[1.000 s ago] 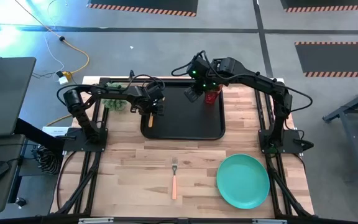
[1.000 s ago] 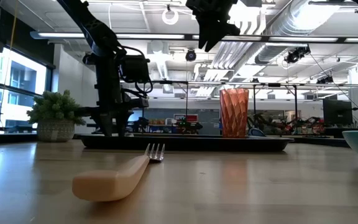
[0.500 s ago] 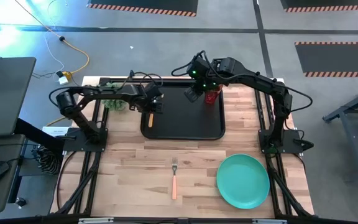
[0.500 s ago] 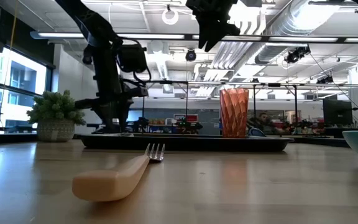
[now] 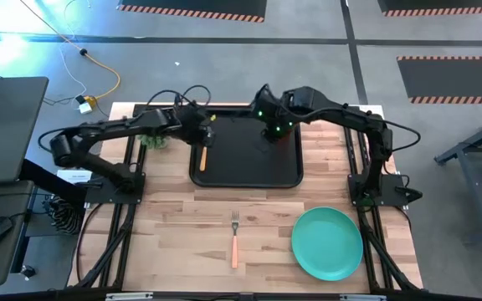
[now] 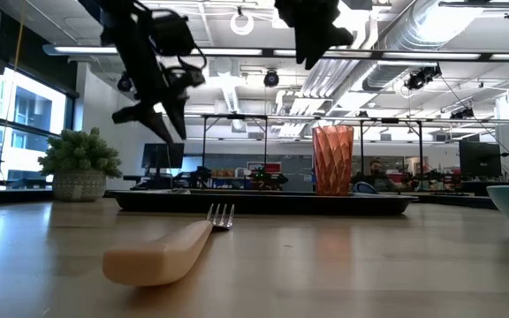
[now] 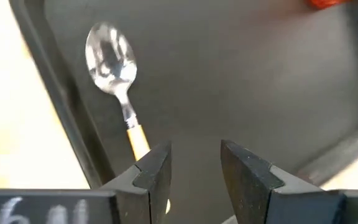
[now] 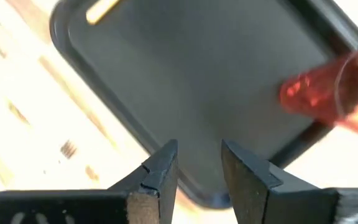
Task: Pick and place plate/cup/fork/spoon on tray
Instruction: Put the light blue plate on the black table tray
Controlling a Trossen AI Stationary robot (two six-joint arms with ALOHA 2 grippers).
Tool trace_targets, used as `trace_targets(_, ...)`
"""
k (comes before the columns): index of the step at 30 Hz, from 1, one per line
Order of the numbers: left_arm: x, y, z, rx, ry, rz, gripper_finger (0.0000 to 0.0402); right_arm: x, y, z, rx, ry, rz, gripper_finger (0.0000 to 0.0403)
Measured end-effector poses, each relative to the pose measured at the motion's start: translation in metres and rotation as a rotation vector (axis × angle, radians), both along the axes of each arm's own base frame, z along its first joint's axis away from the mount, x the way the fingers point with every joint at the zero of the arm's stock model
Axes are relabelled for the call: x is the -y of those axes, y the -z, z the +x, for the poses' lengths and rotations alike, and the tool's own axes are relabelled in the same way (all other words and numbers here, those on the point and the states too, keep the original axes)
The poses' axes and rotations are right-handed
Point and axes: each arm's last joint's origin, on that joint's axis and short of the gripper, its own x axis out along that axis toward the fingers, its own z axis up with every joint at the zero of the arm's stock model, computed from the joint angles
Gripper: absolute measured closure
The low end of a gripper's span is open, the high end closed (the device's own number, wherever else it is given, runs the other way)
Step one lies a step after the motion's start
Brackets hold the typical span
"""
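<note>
1. Nearest the front edge of the table, the plate (image 5: pixel 327 243) is seen lying flat on the bare wood, well apart from the tray (image 5: pixel 253 171). It is judged stiff, light and smooth; a pinch over its rim is likely the only purchase.
2. Beside it, the fork (image 5: pixel 234 238) lies flat with its tines towards the tray. It is judged thin, rigid and liable to slide; the light orange handle would best be taken across its width.
3. Farther back, the spoon (image 7: pixel 114 71) rests inside the tray along one short side, and the cup (image 6: pixel 333 159) stands upright in the tray near a far corner. The cup is judged light and easily tipped.
4. Above the tray's spoon side, the left gripper (image 7: pixel 194 171) is held with its jaws a narrow gap apart and nothing between them.
5. Above the cup's end, the right gripper (image 8: pixel 197 168) is likewise parted narrowly and empty.
</note>
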Motion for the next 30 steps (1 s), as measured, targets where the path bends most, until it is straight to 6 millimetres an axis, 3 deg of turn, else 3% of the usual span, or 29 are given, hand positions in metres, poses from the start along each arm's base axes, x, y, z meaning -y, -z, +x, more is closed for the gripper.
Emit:
trace_targets(10, 0.019, -0.031, -0.012, 0.089, 0.137, 0.112, 0.0273, -0.06, 0.003, -0.002, -0.095, -0.044, 0.044, 0.0288)
trace_targets(20, 0.021, -0.033, -0.012, 0.071, 0.236, 0.164, 0.0273, -0.117, 0.003, -0.003, -0.086, -0.021, 0.084, 0.0288)
trace_targets(30, 0.023, -0.033, -0.012, 0.077, 0.318, 0.167, 0.0273, -0.181, 0.003, -0.016, -0.057, 0.108, 0.115, 0.0288)
